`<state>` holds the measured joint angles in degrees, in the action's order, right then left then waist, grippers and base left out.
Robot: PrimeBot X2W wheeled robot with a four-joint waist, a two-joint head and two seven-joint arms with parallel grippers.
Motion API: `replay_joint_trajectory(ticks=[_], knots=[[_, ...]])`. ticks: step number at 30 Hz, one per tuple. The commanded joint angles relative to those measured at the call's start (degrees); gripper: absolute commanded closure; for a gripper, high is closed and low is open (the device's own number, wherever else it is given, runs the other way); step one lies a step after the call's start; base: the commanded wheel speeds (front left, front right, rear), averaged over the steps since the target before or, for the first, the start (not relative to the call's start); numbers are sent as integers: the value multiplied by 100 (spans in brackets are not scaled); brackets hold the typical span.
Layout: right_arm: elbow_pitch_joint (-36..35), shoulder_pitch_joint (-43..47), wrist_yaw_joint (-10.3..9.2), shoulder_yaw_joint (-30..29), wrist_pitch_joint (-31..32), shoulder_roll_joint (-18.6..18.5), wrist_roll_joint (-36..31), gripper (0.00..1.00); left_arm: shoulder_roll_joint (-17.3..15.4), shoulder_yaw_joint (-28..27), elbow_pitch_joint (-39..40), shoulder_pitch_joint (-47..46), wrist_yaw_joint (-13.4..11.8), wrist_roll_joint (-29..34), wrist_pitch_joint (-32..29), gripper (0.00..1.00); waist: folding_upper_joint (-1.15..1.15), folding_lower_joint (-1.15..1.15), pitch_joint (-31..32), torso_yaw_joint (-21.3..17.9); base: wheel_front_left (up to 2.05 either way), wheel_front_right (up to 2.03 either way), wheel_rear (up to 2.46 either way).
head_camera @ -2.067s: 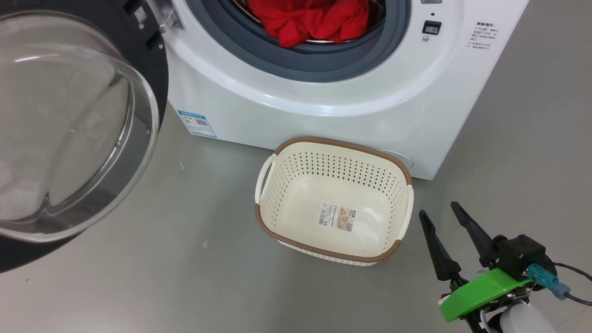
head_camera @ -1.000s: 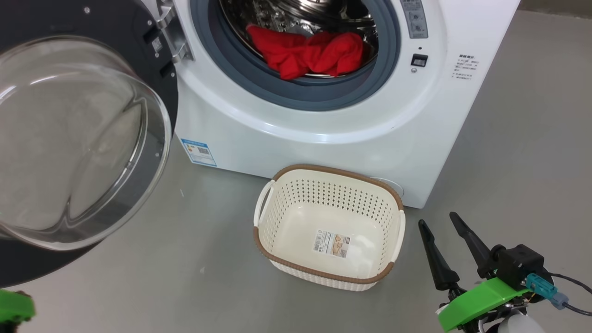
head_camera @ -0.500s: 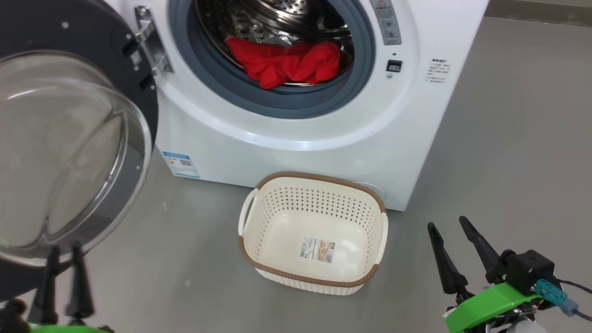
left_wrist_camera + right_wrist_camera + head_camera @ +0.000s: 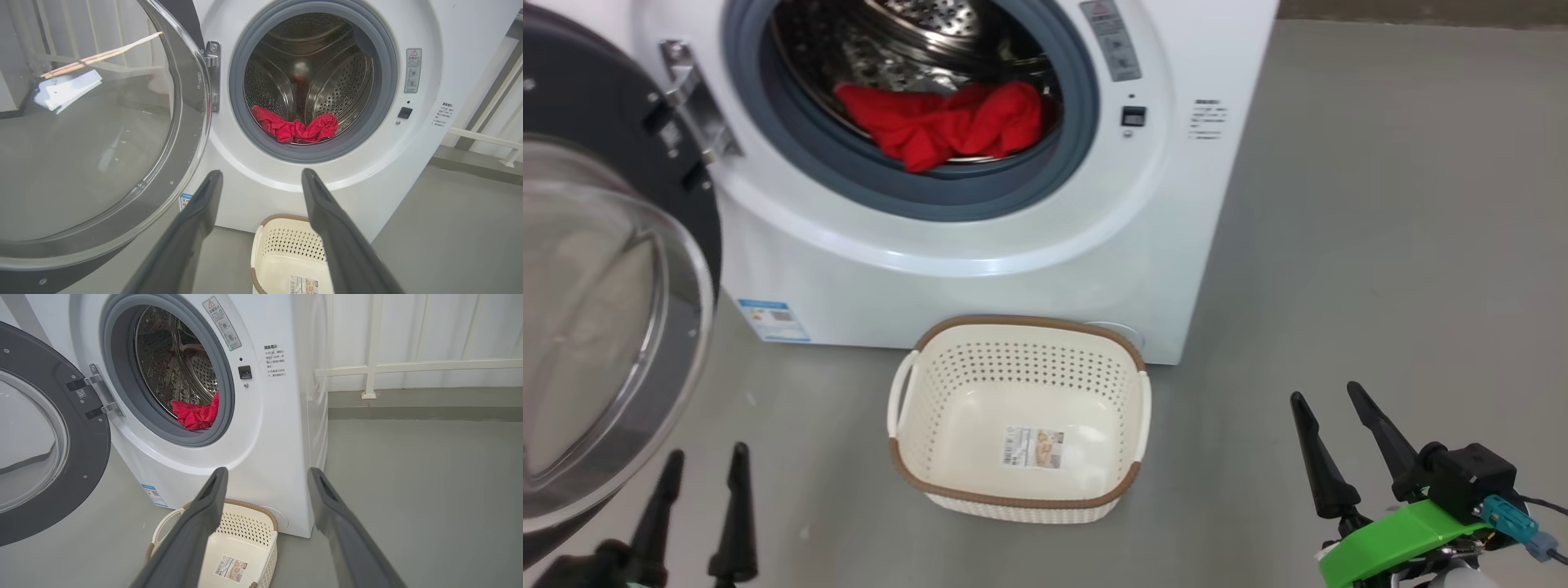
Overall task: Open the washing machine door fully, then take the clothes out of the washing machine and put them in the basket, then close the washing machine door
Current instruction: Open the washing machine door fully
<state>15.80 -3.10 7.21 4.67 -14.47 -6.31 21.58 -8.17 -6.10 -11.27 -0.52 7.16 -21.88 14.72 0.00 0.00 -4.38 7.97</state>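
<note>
Though the washing machine door [image 4: 600, 318] stands wide open, the clothes [image 4: 939, 122] lie inside the washing machine [image 4: 980, 278], the basket [image 4: 1021, 320] holds nothing, and both arms' jaws gape, gripping nothing.

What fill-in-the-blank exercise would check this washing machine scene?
1. The washing machine door stands ____.
2. The clothes lie in the steel ____ of the washing machine.
3. The basket sits on the ____ in front of the machine.
4. The left gripper and the right gripper each hold ____.
Missing words: open; drum; floor; nothing.
</note>
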Motion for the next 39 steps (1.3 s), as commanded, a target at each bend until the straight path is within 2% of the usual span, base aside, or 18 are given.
replay_joint_trajectory(ticks=[1, 10, 20, 39], knots=[[-159, -4, 28, 94, -52, -76, 11, 0, -159, -114, 162, -20, 33, -16, 28, 0, 0, 0, 23, -174, 0, 0, 0], [-202, 44, 28, 20, -52, -75, 18, 0, -245, 299, 339, 95, 33, -78, 28, 0, 0, 0, 25, -569, 0, 0, 0], [-259, 120, 28, -81, -52, -57, 27, 0, -297, 484, 422, 155, 33, -185, 28, 0, 0, 0, -6, -908, 0, 0, 0], [-334, 217, 28, -221, -52, -7, -18, 0, -343, 597, 549, 107, 33, -160, 28, 0, 0, 0, -36, -1008, 0, 0, 0]])
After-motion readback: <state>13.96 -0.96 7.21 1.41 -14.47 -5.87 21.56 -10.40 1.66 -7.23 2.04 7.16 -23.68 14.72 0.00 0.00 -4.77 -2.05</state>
